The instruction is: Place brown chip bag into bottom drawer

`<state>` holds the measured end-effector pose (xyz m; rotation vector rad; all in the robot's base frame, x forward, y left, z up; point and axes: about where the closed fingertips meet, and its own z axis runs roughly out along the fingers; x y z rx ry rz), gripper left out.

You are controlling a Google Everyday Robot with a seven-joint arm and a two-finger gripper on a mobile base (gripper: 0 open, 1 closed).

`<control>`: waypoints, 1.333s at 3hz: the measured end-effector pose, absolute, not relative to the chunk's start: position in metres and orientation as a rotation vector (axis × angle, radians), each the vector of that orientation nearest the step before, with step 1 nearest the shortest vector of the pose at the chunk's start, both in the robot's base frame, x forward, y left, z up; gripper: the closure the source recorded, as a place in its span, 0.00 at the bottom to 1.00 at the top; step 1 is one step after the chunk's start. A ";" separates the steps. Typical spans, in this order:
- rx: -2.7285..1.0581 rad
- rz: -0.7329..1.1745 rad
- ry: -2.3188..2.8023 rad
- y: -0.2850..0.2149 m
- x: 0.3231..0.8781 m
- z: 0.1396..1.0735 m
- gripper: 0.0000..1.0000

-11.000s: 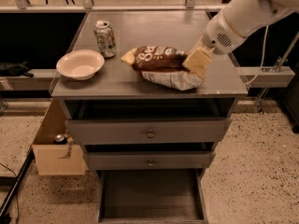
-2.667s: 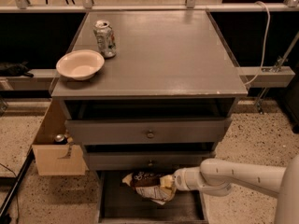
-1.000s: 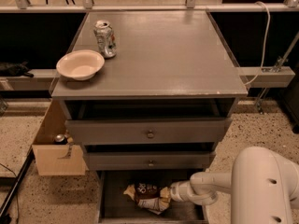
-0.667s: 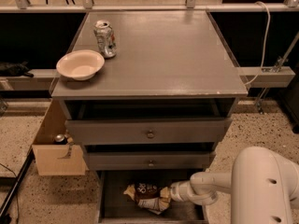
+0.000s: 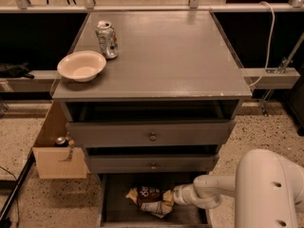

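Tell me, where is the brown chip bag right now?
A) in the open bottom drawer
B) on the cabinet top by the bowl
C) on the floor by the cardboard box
A: the brown chip bag lies on the floor of the bottom drawer, with the gripper at its right end, low in that drawer.

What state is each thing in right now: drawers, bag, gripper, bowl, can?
bottom drawer: pulled open.
brown chip bag: lying crumpled inside the bottom drawer.
gripper: low in the bottom drawer, at the bag's right end.
two upper drawers: not pulled out like the bottom one.
bowl: upright, empty, on the cabinet top.
soda can: upright, near the bowl.
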<state>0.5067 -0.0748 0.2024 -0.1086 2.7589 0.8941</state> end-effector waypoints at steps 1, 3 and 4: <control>-0.109 0.894 2.759 -0.075 0.507 0.202 0.28; -0.109 0.894 2.759 -0.075 0.507 0.202 0.00; -0.109 0.894 2.759 -0.075 0.507 0.202 0.00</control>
